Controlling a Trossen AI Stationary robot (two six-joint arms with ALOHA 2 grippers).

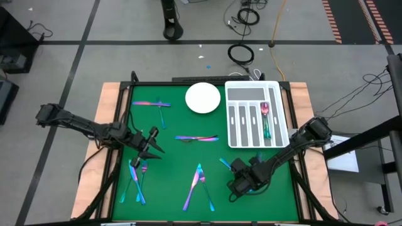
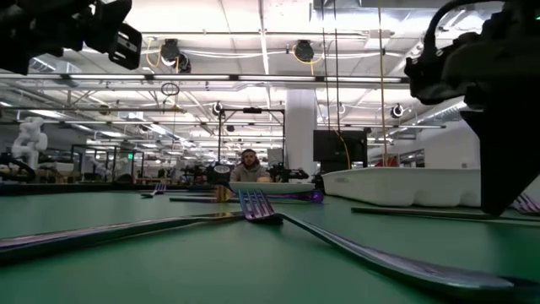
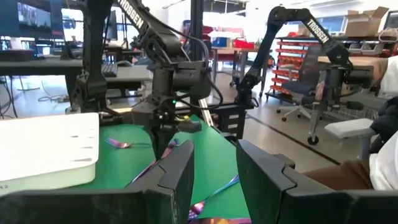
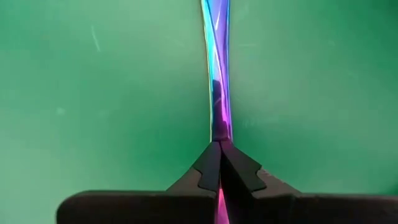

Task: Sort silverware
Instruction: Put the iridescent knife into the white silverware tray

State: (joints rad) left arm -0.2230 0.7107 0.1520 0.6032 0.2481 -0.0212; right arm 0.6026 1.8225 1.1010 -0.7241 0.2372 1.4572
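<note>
Right wrist view alone shows the right gripper (image 4: pixel 219 149) pinched tight on a slim iridescent utensil (image 4: pixel 217 74) lying on the green mat (image 4: pixel 93 93). High view places that gripper (image 1: pixel 240 183) near the table's front right, with silverware (image 1: pixel 196 182) scattered about and a few utensils in the white tray (image 1: pixel 235 94). Left wrist view shows the left gripper (image 3: pixel 214 168) partly open and holding nothing, above the mat.

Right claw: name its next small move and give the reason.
Probably open and let go. The right claw is shut on a slim iridescent utensil still lying against the green mat, so opening leaves it there and frees the claw to close again.
</note>
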